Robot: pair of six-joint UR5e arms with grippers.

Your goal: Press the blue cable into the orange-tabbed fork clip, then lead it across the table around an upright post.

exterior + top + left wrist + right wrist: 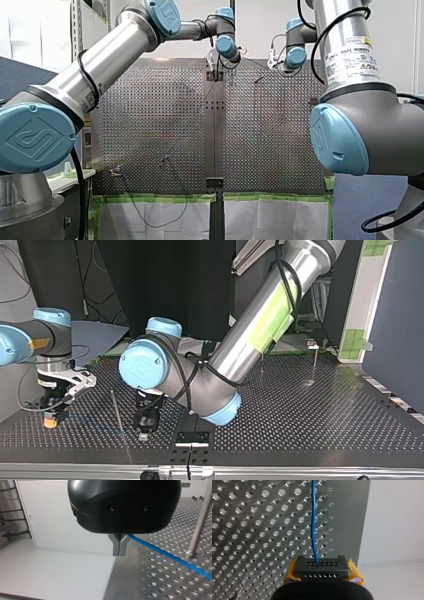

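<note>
In the left wrist view my left gripper (119, 548) has its metal fingers pressed together. The blue cable (170, 556) comes out from behind them and runs low over the perforated table past an upright post (200, 522). In the right wrist view the blue cable (313, 530) runs straight into my right gripper (322, 567) and vanishes behind a black holed finger edged by orange-yellow pads (355, 574). In the top view my left gripper (144, 434) and my right gripper (50, 419) stand low near the table's near edge, a thin post (117, 410) between them.
A black bracket (191, 438) sits at the top view's near edge beside my left gripper. Two more thin posts (315, 365) stand at the far right there, near a small clip (312, 344). In the front view a dark cable (150, 222) loops off the table's near edge.
</note>
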